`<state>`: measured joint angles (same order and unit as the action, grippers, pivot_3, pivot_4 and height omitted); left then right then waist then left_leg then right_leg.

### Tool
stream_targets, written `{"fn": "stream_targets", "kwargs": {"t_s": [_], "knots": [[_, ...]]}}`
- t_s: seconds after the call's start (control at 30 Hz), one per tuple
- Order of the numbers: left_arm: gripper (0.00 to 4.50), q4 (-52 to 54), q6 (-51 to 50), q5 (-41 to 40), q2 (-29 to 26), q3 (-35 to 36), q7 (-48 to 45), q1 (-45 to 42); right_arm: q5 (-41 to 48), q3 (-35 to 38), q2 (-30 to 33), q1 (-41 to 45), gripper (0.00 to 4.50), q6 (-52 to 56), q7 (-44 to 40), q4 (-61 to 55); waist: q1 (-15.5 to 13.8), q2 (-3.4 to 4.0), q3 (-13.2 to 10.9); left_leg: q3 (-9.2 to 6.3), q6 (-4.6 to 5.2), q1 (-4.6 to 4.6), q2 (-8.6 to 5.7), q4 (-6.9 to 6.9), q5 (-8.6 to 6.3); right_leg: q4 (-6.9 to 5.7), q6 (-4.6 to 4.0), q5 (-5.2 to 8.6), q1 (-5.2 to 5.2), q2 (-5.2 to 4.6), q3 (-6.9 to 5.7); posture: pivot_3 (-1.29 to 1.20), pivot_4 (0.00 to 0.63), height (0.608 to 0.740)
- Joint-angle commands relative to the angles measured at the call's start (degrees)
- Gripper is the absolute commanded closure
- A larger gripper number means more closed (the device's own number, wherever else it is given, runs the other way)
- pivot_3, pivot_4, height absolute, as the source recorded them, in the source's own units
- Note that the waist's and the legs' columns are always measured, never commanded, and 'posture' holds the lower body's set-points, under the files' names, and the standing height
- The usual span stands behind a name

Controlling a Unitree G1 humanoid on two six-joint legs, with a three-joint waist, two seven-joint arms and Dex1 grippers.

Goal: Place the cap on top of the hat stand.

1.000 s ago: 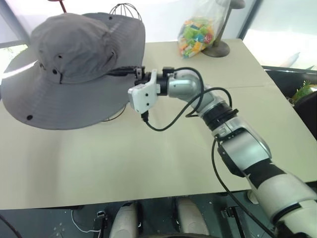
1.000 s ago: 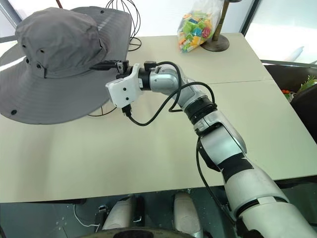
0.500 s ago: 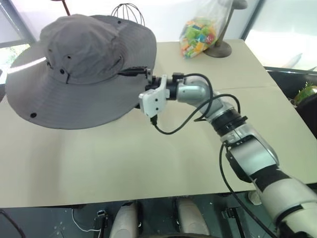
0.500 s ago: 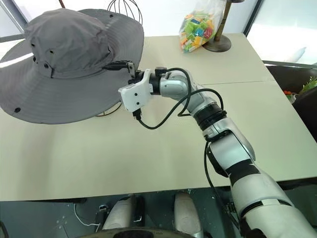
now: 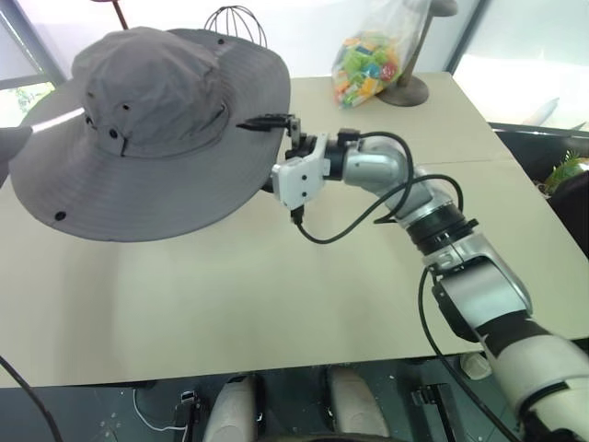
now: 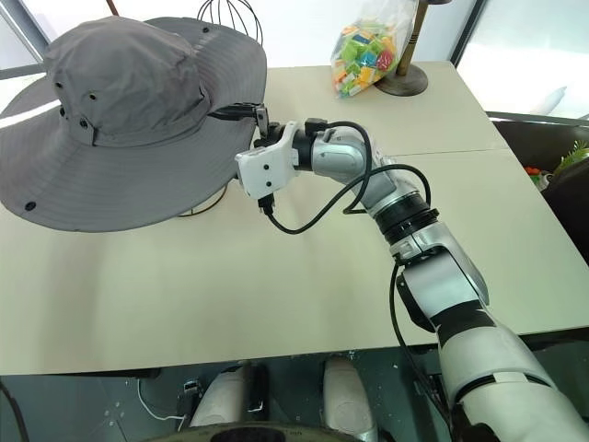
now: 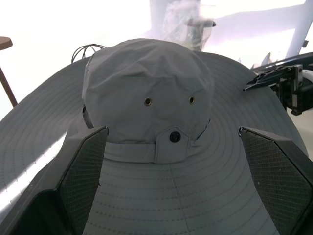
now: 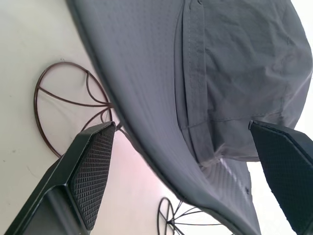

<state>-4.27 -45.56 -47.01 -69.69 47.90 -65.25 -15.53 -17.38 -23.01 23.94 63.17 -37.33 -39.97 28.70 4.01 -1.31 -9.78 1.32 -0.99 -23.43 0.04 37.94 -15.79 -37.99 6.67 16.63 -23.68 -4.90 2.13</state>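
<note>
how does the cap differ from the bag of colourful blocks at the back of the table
The cap is grey fabric; the bag of colourful blocks is clear plastic with bright pieces inside. The cap is far wider than the bag. The cap is raised above the table; the bag sits on it.

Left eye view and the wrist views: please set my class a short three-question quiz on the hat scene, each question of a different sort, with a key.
1. True or false: the right gripper is shut on the cap.
2. What shows on the table beneath the cap's brim? A) a wire ring base B) a plate C) a bottle
3. What lies beside the pole stand at the far edge?

Key: 1 false, its fingers stand open astride the brim. 2 A. 3 a clear bag of colourful pieces.
</note>
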Motion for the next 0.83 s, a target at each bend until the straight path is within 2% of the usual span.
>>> {"fn": "stream_targets", "kwargs": {"t_s": [0.03,0.17,0.33,0.53,0.7,0.83], "knots": [[0.0,-1.36,2.09,2.49,-2.41,2.64,-1.7,1.19,9.88,6.18,5.06,-1.12,0.04,4.29,-6.41,-6.92,-0.19,-0.02,-0.01,-0.01,0.01,-0.01,0.0,0.0,0.0,0.01,0.0,0.0,0.03,-0.01,-0.01,0.0,0.15,0.739],[0.0,-3.31,2.67,5.59,-2.57,8.15,-3.51,5.56,23.28,11.03,13.23,-3.48,0.04,14.87,-19.65,-12.26,-0.16,-0.04,-0.04,-0.01,0.07,-0.01,-0.01,0.03,-0.04,0.04,0.0,0.0,0.11,-0.03,-0.04,0.0,0.15,0.739],[0.0,-3.24,2.39,8.68,-1.9,16.02,-5.97,12.01,36.36,17.09,20.92,-1.41,0.04,37.38,-32.74,-11.39,-0.02,-0.02,-0.07,-0.01,0.13,0.01,0.06,0.03,-0.07,0.17,0.0,0.0,0.12,-0.04,-0.08,0.0,0.15,0.739],[0.0,-3.02,1.34,11.05,-0.43,24.61,-9.0,19.88,38.73,18.93,25.29,5.23,0.04,51.88,-42.67,-1.08,-0.07,0.13,-0.16,0.07,0.17,0.02,0.11,-0.02,-0.09,0.28,-0.03,0.02,0.11,-0.15,-0.08,0.0,0.15,0.739],[0.0,-3.13,0.53,11.4,0.05,27.94,-9.26,22.88,39.41,21.04,23.81,10.02,0.04,57.01,-43.96,3.12,-0.04,0.17,-0.19,0.08,0.15,0.02,0.13,-0.04,-0.1,0.32,-0.04,0.02,0.08,-0.23,-0.08,0.0,0.15,0.739],[0.0,-1.27,0.63,10.91,0.65,27.59,-9.59,23.83,39.17,21.84,22.86,10.98,0.04,58.58,-44.44,3.82,-0.09,0.16,-0.19,0.1,0.13,0.01,0.1,-0.09,-0.1,0.34,-0.04,0.02,0.06,-0.36,-0.12,0.0,0.15,0.739]]}}
